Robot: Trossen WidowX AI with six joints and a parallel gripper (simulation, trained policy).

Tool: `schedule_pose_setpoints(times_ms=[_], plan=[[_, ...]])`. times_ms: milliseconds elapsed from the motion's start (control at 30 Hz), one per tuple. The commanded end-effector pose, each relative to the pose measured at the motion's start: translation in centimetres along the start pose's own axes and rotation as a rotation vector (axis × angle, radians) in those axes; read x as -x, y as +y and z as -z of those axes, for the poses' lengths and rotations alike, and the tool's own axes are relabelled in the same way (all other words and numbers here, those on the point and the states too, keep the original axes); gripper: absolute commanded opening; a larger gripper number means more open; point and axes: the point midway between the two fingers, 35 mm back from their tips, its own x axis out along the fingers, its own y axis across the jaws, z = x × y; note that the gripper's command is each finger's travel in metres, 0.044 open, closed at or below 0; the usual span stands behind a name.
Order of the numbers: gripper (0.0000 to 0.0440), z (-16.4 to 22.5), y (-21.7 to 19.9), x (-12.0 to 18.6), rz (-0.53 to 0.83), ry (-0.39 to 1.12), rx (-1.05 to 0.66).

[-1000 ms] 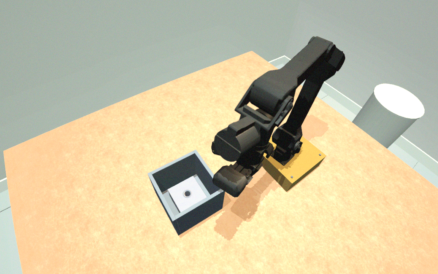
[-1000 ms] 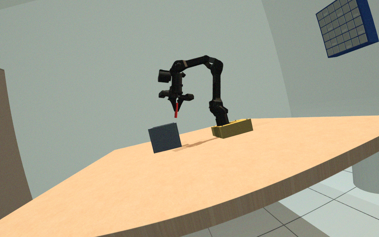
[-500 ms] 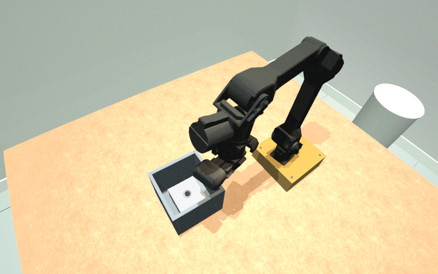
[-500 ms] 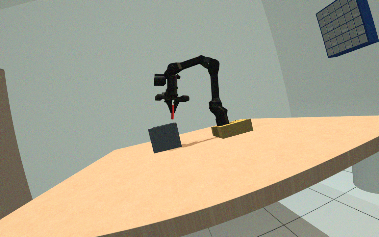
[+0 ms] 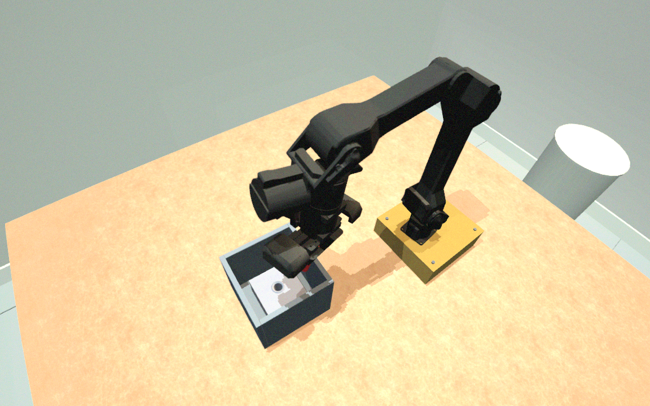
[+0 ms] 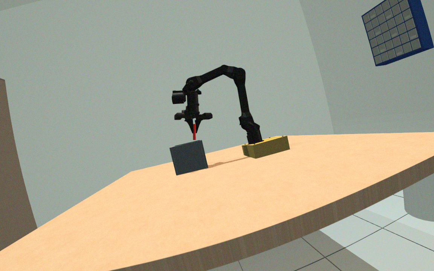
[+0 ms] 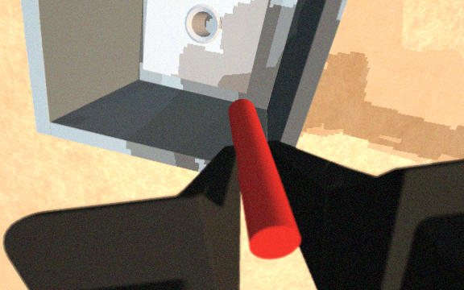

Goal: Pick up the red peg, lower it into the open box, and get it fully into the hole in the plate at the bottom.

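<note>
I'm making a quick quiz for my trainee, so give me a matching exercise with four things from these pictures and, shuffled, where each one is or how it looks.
1. red peg
2. white plate
3. yellow block
4. blue cabinet

A. under the arm's foot
B. gripped in the pincer
C. up on the wall
D. at the bottom of the open box

Pairs: 1-B, 2-D, 3-A, 4-C

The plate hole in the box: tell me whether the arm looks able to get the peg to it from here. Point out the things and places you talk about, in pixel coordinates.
Probably yes: the box [image 5: 294,315] [image 6: 188,158] [image 7: 84,136] is open-topped, and nothing visibly covers the hole [image 5: 277,287] [image 7: 203,23]. The end effector [image 6: 194,132] [image 7: 250,153] grips the peg [image 6: 194,132] [image 7: 258,169] off to one side, so it likely must shift across first.
</note>
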Motion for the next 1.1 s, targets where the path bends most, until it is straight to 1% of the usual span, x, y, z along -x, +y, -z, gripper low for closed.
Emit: schedule_pose_setpoints(times_ms=[0, 433, 1067], plan=[[0.0, -0.6, 0.4, -0.4, 0.001, 0.004, 0.003], [0.0, -3.0, 0.7, -3.7, 0.033, 0.013, 0.009], [0.0, -4.4, 1.9, -8.9, 0.042, 0.046, 0.065]])
